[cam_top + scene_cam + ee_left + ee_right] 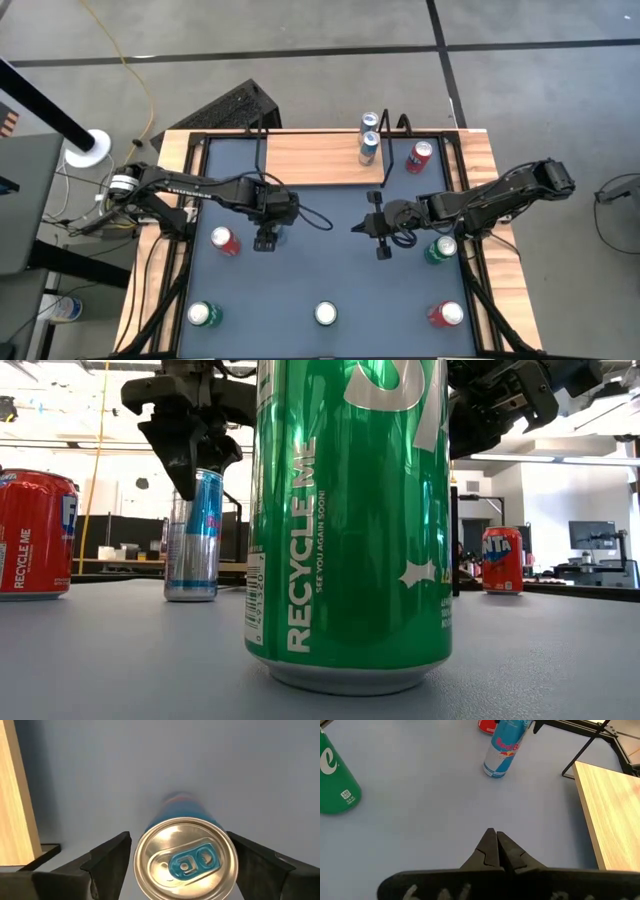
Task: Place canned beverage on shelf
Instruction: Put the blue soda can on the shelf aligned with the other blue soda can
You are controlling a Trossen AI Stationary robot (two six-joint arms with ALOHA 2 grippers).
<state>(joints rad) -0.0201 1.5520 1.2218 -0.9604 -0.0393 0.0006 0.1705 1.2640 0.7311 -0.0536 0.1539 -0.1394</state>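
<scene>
Light-wood shelf (320, 158): held two blue cans, apparently.
Blue slim can (186, 857): stood on desk (320, 270), not yet lifted.
Left claw (266, 240): spread around it.
Right claw (494, 851): pressed together, waiting.

Cans counted: nine in total.

- Slim blue-and-silver cans: three. Two on the shelf (325, 158), far side (371, 122) (368, 148); one under the left arm (186, 862).
- Red cans: three (419, 156) (224, 240) (447, 314).
- Green cans: three (203, 315) (326, 314) (440, 250).

Shelves: one. Robot arms: two.
</scene>
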